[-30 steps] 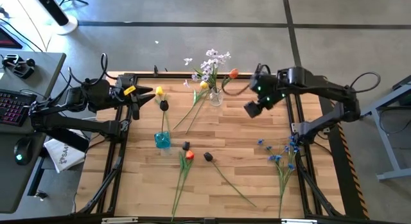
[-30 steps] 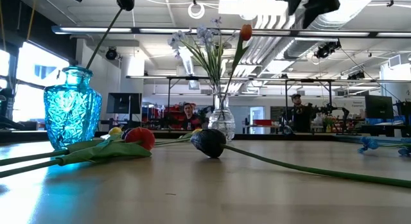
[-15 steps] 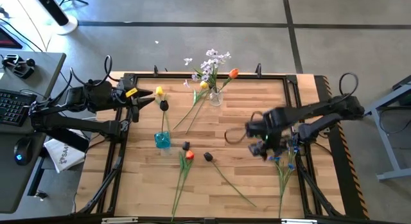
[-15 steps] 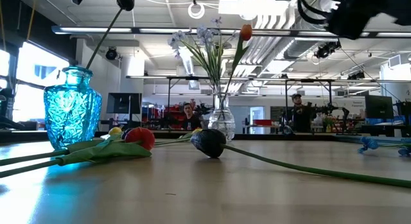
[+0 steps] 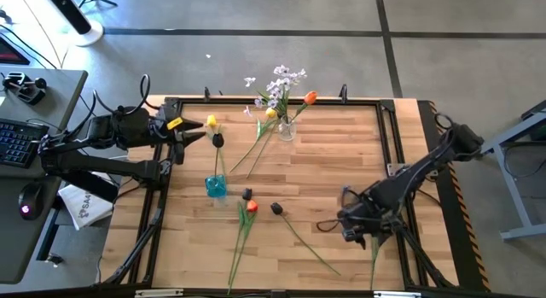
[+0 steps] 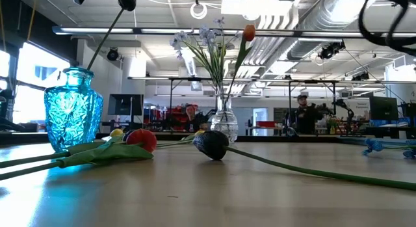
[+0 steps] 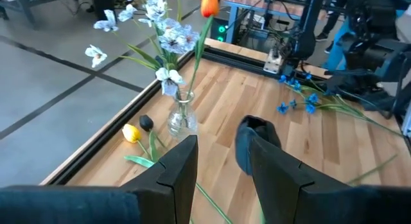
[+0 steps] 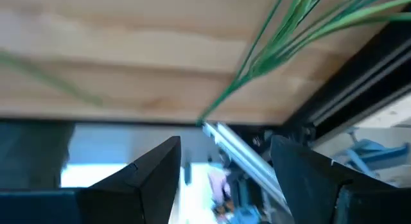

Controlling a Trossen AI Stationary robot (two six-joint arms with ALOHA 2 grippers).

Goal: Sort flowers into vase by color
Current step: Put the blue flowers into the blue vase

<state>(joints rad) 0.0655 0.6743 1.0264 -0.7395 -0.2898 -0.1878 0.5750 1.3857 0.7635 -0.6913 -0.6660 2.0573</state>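
Note:
A blue vase (image 5: 215, 185) holds one dark purple tulip (image 5: 217, 140), which leans toward the table's right edge. My left gripper (image 5: 194, 132) hangs open at head height. The dark head (image 7: 253, 144) stands just beyond its fingertips, and I see no touch. A clear vase (image 5: 286, 127) at the far edge holds white-lilac sprigs and an orange tulip (image 5: 310, 97). My right gripper (image 5: 350, 232) is low at the near right, open and empty, over the green stems (image 8: 282, 38) of the blue flowers (image 7: 302, 99).
An orange-red tulip (image 5: 250, 207) and a dark tulip (image 5: 276, 209) lie mid-table with their stems toward the near edge. A yellow tulip (image 5: 271, 113) lies beside the clear vase. The black frame rail (image 5: 401, 247) runs just right of my right gripper.
My right gripper has swung from beside the clear vase at the far edge down toward the table's near right, turning as it went. It now hangs low over the blue flowers' stems. The flowers have not moved.

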